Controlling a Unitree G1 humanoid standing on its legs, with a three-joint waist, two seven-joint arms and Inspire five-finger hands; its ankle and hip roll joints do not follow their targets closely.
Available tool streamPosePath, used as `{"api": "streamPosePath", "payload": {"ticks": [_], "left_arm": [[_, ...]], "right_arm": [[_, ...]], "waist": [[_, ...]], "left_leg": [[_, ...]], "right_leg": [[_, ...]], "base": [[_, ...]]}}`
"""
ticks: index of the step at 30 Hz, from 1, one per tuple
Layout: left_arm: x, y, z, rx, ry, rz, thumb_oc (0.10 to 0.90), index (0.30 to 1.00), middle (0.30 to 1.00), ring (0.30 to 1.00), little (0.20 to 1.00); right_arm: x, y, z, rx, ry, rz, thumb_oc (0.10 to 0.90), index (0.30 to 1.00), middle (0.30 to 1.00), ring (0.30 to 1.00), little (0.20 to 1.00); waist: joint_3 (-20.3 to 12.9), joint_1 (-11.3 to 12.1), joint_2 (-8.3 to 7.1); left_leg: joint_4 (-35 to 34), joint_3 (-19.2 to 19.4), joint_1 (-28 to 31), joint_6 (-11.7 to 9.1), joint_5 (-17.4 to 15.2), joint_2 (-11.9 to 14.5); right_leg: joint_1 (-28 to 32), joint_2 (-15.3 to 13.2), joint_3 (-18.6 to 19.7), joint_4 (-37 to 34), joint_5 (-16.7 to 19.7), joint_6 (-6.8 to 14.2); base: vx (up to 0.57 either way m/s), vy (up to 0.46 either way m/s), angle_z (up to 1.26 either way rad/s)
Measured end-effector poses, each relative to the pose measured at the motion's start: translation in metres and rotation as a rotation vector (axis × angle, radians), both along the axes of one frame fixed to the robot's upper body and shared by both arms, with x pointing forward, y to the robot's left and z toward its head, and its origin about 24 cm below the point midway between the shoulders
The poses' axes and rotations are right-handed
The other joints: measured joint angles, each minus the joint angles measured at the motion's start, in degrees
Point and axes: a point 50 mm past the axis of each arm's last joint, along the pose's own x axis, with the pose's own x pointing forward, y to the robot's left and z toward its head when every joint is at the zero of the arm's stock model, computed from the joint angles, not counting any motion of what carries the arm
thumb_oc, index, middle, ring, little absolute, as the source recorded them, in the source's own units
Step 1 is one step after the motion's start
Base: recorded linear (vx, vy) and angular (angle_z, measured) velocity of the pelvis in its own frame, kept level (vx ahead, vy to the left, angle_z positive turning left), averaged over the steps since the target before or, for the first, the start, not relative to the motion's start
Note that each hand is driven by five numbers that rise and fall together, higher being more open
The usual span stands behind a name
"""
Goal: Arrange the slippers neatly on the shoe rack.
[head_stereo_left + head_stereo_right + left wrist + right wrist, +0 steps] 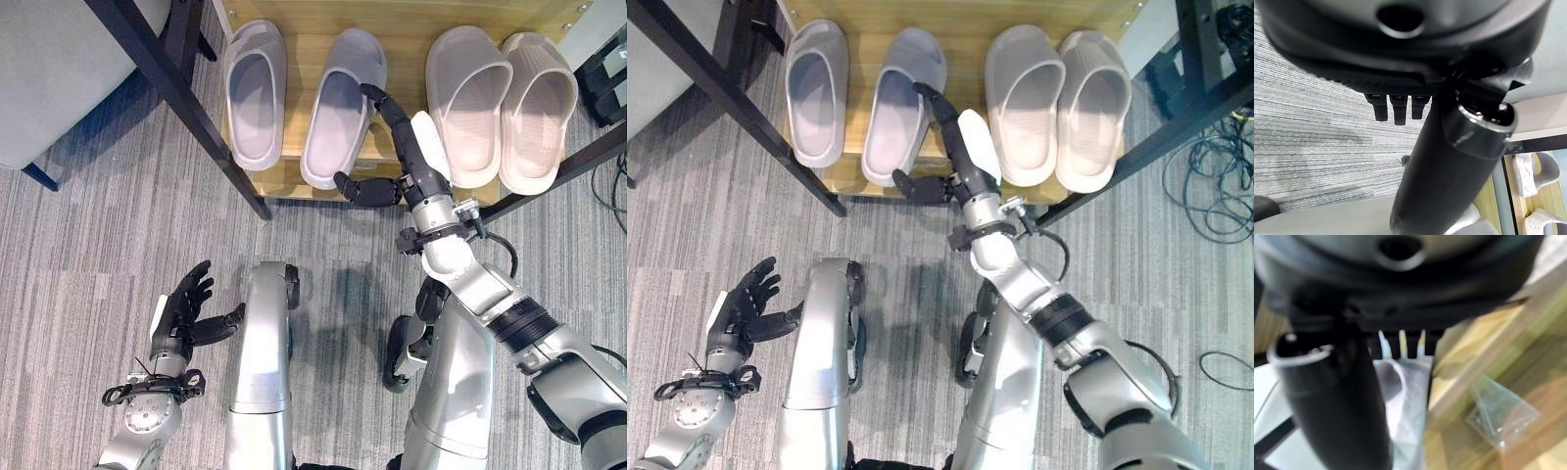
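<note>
Four slippers are sitting on the shoe rack (pixel 294 181), toes pointing away from the robot. Lavender pair on the left: outer lavender slipper (pixel 255 93) is lying straight, inner lavender slipper (pixel 338 108) is skewed, heel swung toward the outer one and hanging over the shelf's front edge. Beige pair on the right: beige slipper (pixel 468 103) and outer beige slipper (pixel 537 113) are touching side by side, heels also overhanging the edge a bit.

Right hand (pixel 411 157) is reaching over the shelf between the two pairs, fingers curved along the inner lavender slipper's right edge, thumb splayed out toward its heel. Holding nothing; it looks like a push or nudge contact, though I can't confirm actual touch. Left hand (pixel 186 308) is hovering over the carpet (pixel 118 215), low and well away from the rack, fingers relaxed and spread, empty.

Step in hand, as I read it: squaring up the skewed slipper. To do it well: be pushing at the toe end, sideways toward its mate, then forward so the heel clears the edge. Keep the fingers flat and low on the sidewall so the slipper slides without flipping, and avoid bumping the beige pair.

No readable labels or writing anywhere.
</note>
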Motion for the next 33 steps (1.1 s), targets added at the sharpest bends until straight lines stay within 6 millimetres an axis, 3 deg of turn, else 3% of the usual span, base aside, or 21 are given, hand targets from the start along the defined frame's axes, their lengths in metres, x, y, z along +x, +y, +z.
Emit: {"api": "streamPosePath", "payload": {"ticks": [5,15,21,33], "left_arm": [[0.001,-0.003,-0.001,-0.003,0.005,-0.019,0.800,0.900,0.900,0.900,0.900],[-0.001,-0.008,-0.008,-0.008,0.037,-0.056,0.800,0.900,0.900,0.900,0.900],[0.000,-0.006,-0.008,0.000,0.043,-0.067,0.800,0.900,0.900,0.900,0.900],[0.002,-0.004,-0.007,0.015,0.043,-0.079,0.800,0.900,0.900,0.900,0.900]], "right_arm": [[0.012,0.001,0.015,0.029,0.014,-0.008,0.800,0.900,0.900,0.900,0.900],[0.019,-0.003,0.020,0.081,0.070,0.010,0.800,0.900,0.900,0.900,0.900],[0.027,-0.015,0.022,0.036,0.110,-0.016,0.800,0.900,0.900,0.900,0.900],[0.018,-0.028,0.038,-0.022,0.046,-0.025,0.800,0.900,0.900,0.900,0.900]], "waist": [[0.0,1.2,0.17],[0.0,2.4,0.18],[0.0,2.5,0.18],[0.0,2.2,0.18]], "left_leg": [[-0.1,0.0,0.0,-0.1,0.1,0.0],[-0.1,0.1,0.2,-0.1,0.1,-0.1],[-0.1,0.1,0.2,-0.2,0.1,-0.1],[-0.5,0.4,0.2,-0.2,0.1,-0.2]], "right_leg": [[0.0,0.0,0.0,0.0,0.0,0.0],[0.1,-0.1,0.2,0.0,0.0,-0.1],[0.2,-0.2,0.1,0.1,-0.1,-0.1],[0.0,-0.5,0.2,0.1,-0.5,-0.5]], "base": [[0.00,0.000,0.00],[0.00,0.000,0.00],[0.00,0.000,0.00],[0.00,0.000,0.00]]}}
